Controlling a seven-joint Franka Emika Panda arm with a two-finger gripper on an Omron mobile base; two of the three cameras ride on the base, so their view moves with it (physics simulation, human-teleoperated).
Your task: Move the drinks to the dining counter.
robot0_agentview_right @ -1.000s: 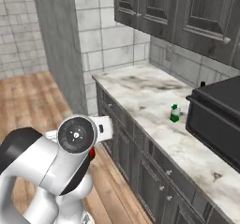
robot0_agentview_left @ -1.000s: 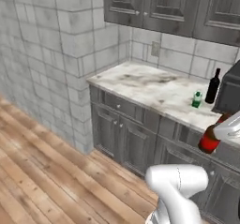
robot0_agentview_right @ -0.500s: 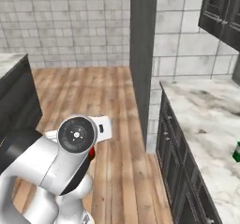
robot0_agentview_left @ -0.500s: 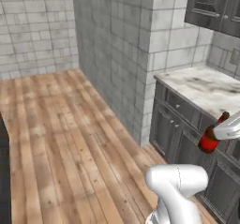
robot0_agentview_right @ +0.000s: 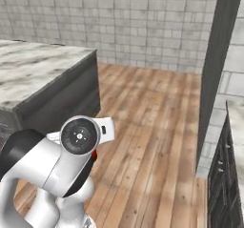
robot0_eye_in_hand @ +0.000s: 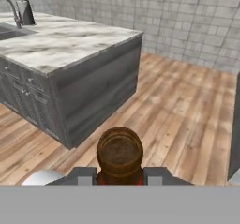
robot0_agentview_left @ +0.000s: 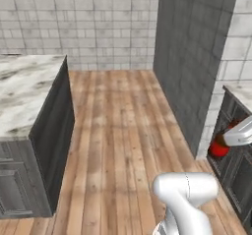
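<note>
- Since a second ago the base has turned away from the wall counter; both base views now face open wood floor and the dining counter (robot0_eye_in_hand: 70,45) to the left.
- Gripper (robot0_eye_in_hand: 120,175) clamped on the beer bottle (robot0_eye_in_hand: 120,153), fingers up near its neck; mouth faces the hand camera.
- Bottle rides near the arm, red base visible at far right of the left base view.
- Judgement: glass, rigid, smooth, light; breakable if knocked. Hold mid-body, keep upright.
</note>
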